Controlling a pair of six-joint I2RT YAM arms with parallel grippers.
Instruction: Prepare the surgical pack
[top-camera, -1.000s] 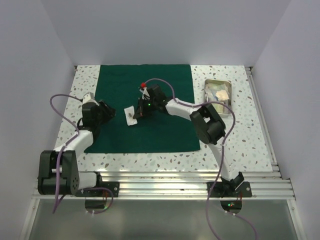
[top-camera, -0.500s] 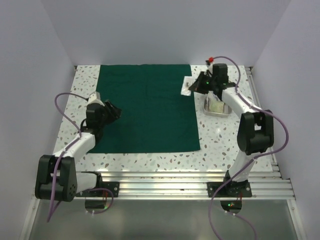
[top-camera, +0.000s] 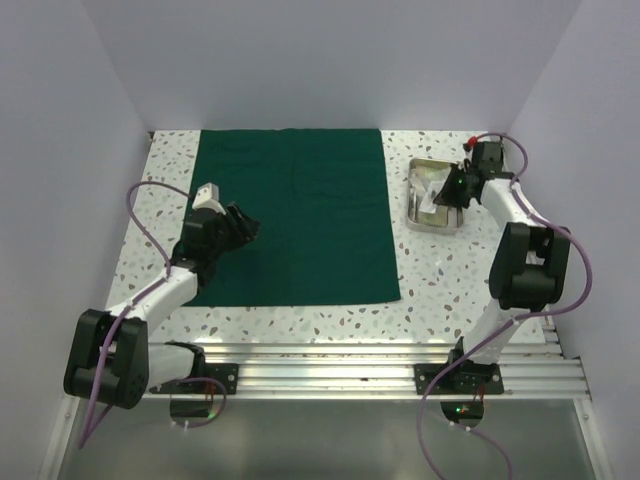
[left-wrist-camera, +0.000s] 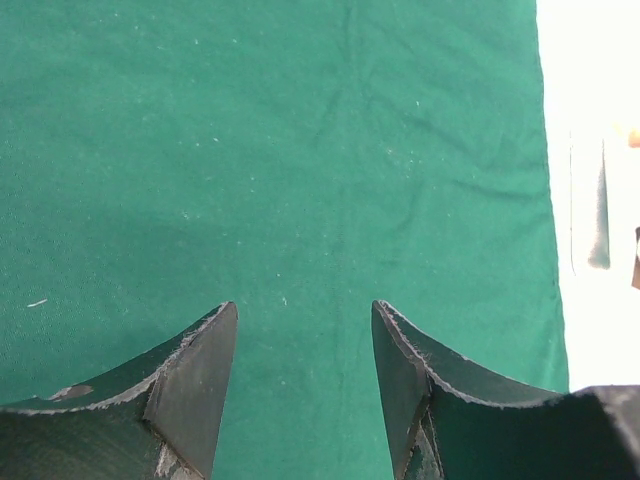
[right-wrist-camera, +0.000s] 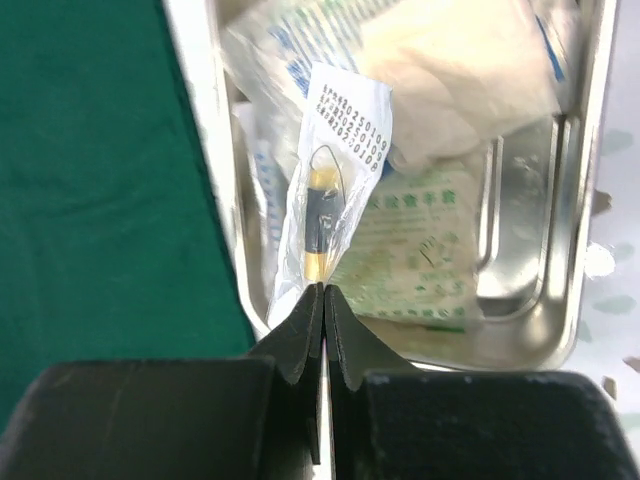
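Right now your right gripper (right-wrist-camera: 323, 292) has its fingers pressed together on the lower edge of a clear pouch (right-wrist-camera: 335, 150). The pouch reaches out over the steel tray (right-wrist-camera: 590, 180), where more gauze pouches (right-wrist-camera: 420, 250) lie, just beside the right edge of the green cloth (right-wrist-camera: 100, 180). Your left gripper (left-wrist-camera: 303, 312) stands with fingers apart, nothing between them, above the left part of that cloth, which is spread flat on the speckled table (top-camera: 470, 270).

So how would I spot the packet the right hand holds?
Find the big green cloth; the shiny steel tray sits off its right edge. Over the tray, the right hand pinches a slim clear pouch. Unlike the gauze packets below, it holds a small yellow-and-black piece.
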